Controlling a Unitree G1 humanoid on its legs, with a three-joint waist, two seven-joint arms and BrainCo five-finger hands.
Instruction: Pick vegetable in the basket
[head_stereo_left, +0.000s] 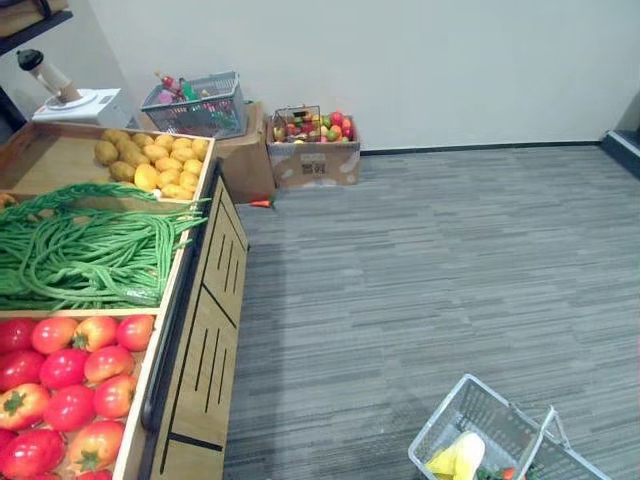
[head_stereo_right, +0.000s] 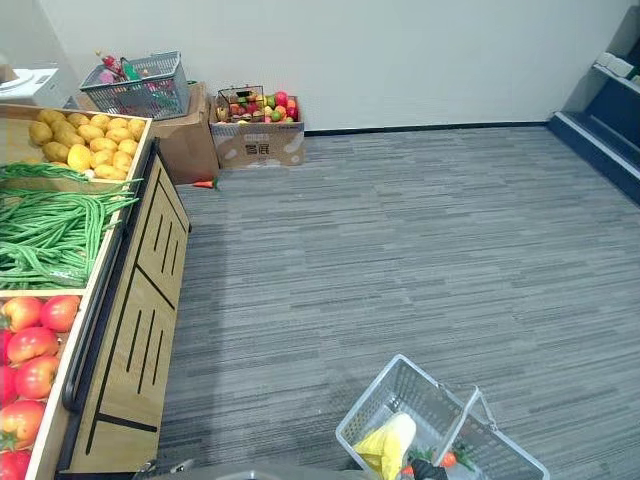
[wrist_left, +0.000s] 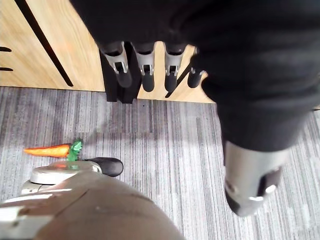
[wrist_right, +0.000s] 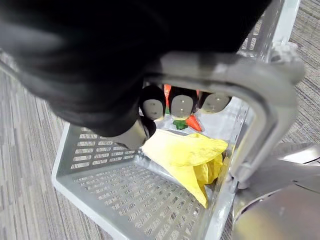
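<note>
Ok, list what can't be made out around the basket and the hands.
- Basket: its near end is cut off by the bottom edge of both eye views.
- Orange vegetable in it: mostly hidden behind the right hand's fingers, right wrist view.
- Produce on the cardboard box by the wall: too small to name, eye views.
- Left hand: palm hidden under its dark cover, left wrist view.

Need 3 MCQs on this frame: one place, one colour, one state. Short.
1. Green beans lie: A) between potatoes and tomatoes B) past the potatoes C) nearer than the tomatoes
2. Biggest item in the basket is: A) purple B) yellow C) white
3. Left hand is: A) shut on green beans B) shut, empty C) open, empty
Key: 1A, they sit between the other two; 2B, a yellow vegetable lies in it; 3C, its fingers are straight, holding nothing.
</note>
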